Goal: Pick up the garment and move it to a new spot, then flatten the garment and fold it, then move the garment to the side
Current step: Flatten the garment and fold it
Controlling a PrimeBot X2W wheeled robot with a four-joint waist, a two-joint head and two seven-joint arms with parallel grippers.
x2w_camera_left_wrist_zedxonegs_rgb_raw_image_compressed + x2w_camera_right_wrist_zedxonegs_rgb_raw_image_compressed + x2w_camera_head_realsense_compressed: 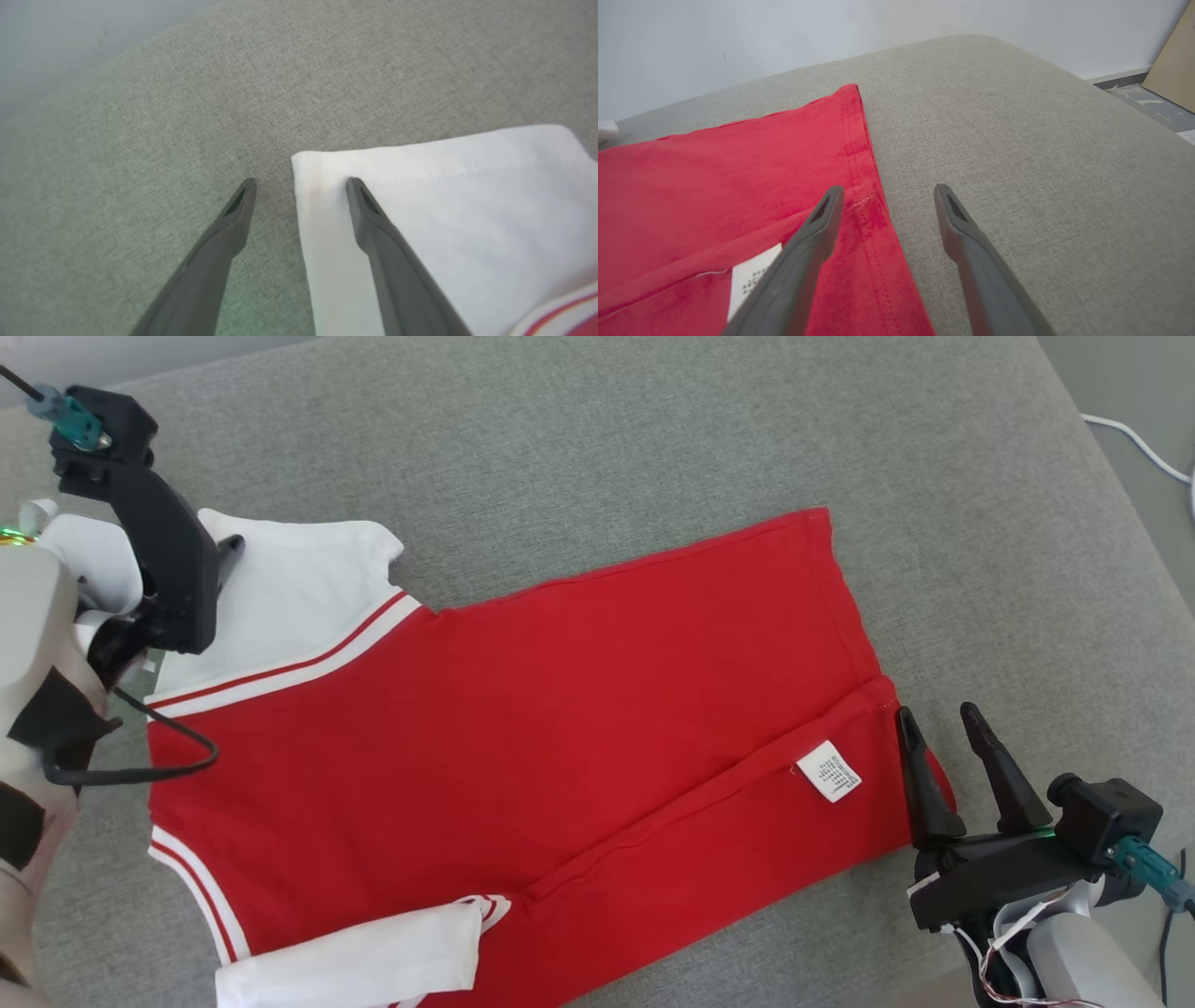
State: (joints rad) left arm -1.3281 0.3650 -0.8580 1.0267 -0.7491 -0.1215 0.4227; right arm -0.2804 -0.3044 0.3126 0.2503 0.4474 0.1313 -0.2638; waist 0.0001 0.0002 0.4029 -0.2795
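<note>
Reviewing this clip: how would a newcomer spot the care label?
On the grey cushion lies a red garment. Near its hem, beside the right end effector, sits a white label. It is the only printed white patch on the red.

A white cable (pixel 1117 426) lies beside the grey cushion (pixel 653 420).

The left tool (pixel 301 184) is up at 10 o'clock in the head view. Its two dark fingers (pixel 233 219) are spread wide apart. The right tool (pixel 938 712) is down at 4 o'clock. It is spread wide too and points toward 11 o'clock. Both are empty.
</note>
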